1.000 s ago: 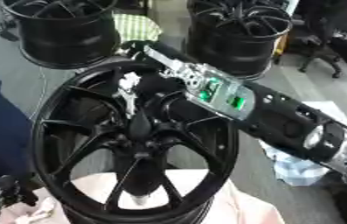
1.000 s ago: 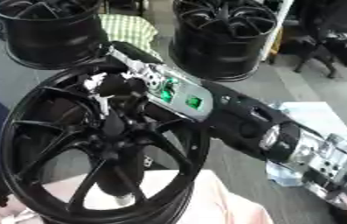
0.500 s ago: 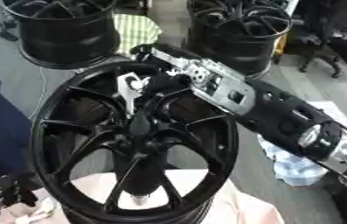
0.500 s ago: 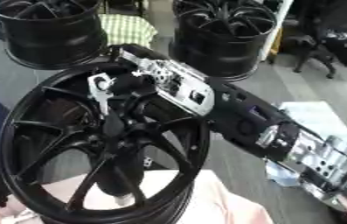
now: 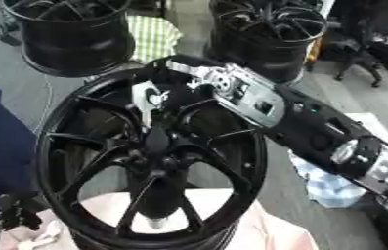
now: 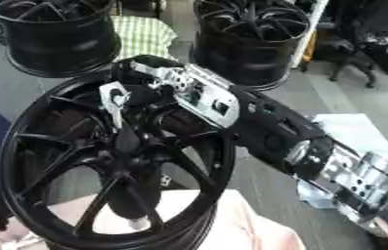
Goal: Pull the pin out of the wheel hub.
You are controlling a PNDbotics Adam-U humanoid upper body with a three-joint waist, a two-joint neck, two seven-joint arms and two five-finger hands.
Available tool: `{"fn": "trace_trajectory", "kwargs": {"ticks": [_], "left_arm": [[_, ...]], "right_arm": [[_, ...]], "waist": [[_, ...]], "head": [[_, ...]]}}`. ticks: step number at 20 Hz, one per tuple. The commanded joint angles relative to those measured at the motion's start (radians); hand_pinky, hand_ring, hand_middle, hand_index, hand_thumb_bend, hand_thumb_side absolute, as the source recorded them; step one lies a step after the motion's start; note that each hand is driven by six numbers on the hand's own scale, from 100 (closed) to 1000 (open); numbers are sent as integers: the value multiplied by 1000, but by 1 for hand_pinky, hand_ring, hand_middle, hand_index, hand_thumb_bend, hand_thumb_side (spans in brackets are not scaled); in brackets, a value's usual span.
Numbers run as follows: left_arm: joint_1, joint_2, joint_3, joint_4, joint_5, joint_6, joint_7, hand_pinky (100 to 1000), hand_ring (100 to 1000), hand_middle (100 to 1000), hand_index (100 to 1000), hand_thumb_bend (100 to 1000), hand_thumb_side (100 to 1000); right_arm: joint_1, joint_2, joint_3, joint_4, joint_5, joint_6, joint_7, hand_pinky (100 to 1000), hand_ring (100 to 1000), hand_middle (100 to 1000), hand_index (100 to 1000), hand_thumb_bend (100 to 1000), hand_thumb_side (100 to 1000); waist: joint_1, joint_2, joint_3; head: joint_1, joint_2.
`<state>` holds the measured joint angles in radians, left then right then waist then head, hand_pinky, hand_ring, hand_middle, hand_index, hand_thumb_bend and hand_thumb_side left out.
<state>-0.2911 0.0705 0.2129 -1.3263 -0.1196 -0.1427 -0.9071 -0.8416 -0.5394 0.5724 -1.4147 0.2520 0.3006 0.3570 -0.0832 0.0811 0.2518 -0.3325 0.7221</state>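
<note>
We had the right robot hand point(image 5: 173, 87) open beside the white-topped, white-shafted pin point(image 5: 150, 105), its tip just above the hub of the black spoked alloy wheel point(image 5: 150, 151). Best bet here: grip it, then lift straight along the shaft, no sideways tilt.

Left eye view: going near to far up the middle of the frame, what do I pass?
Pink cloth → wheel hub → pin, with the right hand at its top end → checked cloth between the two far black wheels.
</note>
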Motion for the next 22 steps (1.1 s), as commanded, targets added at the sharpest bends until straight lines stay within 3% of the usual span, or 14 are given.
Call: {"fn": "trace_trajectory", "kwargs": {"ticks": [1,4,8,14,22], "left_arm": [[-15,5,-4,-20,5,4,0,605,600,628,834,100,910],[-15,5,-3,-21,6,5,0,604,602,627,834,100,909],[-16,4,-4,-22,7,6,0,604,603,627,834,100,909],[-19,2,-7,-25,7,9,0,603,603,627,834,100,911],[-26,0,-19,-39,9,20,0,603,605,627,835,100,915]], "right_arm": [[-19,-25,-51,-41,-8,1,85,791,836,804,925,204,438],[-25,-29,-103,-70,11,8,224,795,838,805,926,216,415],[-26,-28,-118,-88,43,14,298,798,840,805,925,214,402],[-26,-20,-127,-85,80,16,312,802,849,825,931,218,393],[-25,-8,-144,-60,150,8,259,812,864,863,949,229,363]], "waist": [[5,-9,-4],[6,-10,-6],[6,-9,-5],[2,-6,1],[-10,3,16]], "head": [[1,-9],[1,-9],[-1,-10],[-4,-11],[-17,-20]]}}
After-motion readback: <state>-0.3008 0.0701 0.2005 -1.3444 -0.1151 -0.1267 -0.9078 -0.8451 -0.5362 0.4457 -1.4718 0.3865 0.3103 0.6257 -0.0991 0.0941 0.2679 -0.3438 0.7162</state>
